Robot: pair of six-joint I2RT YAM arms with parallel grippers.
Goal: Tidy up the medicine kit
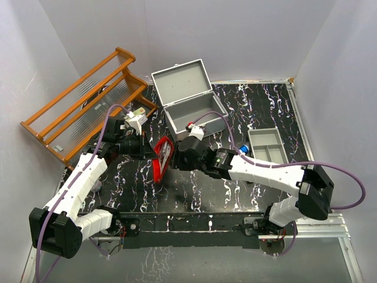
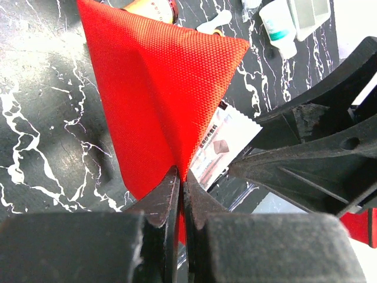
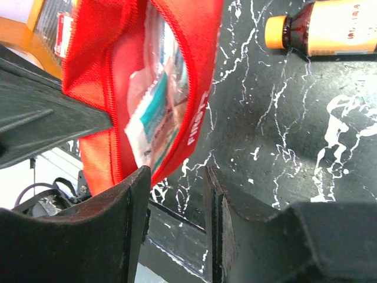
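Observation:
The medicine kit [image 1: 189, 113], a grey metal box, stands open at the back centre with its lid [image 1: 180, 79] tipped back. A red fabric pouch [image 1: 162, 158] is held upright on edge in front of it. My left gripper [image 2: 181, 177] is shut on a fold of the pouch's red fabric [image 2: 153, 88]. In the right wrist view the pouch [image 3: 94, 65] gapes open and shows sachets [image 3: 154, 112] inside. My right gripper [image 3: 177, 177] is open and empty, with one finger [image 3: 126, 206] at the pouch's lower edge.
A wooden rack [image 1: 88, 100] leans at the back left. A shallow grey divided tray [image 1: 265, 144] lies at the right, a blue-capped item [image 1: 242, 150] beside it. A brown bottle with an orange cap [image 3: 324, 35] and a white bottle [image 2: 277, 26] lie on the black marbled table.

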